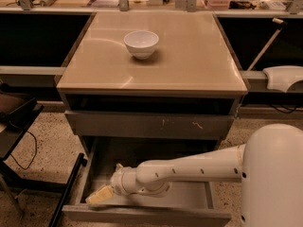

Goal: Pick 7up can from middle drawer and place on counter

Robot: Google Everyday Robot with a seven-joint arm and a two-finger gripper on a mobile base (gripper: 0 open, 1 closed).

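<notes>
The middle drawer (142, 215) is pulled out at the bottom of the grey cabinet, and its grey inside shows. My white arm reaches into it from the right. My gripper (99, 196) is low inside the drawer near its front left corner. No 7up can shows in the drawer or anywhere else; it is hidden or out of view. The beige counter (189, 56) tops the cabinet above.
A white bowl (141, 43) stands on the counter at the back, left of centre. A closed grey drawer front with pale scratch marks (151, 124) sits above the open drawer. A dark chair (14, 122) and a black bar (66, 193) stand to the left. A white robot part (284, 77) is at the right.
</notes>
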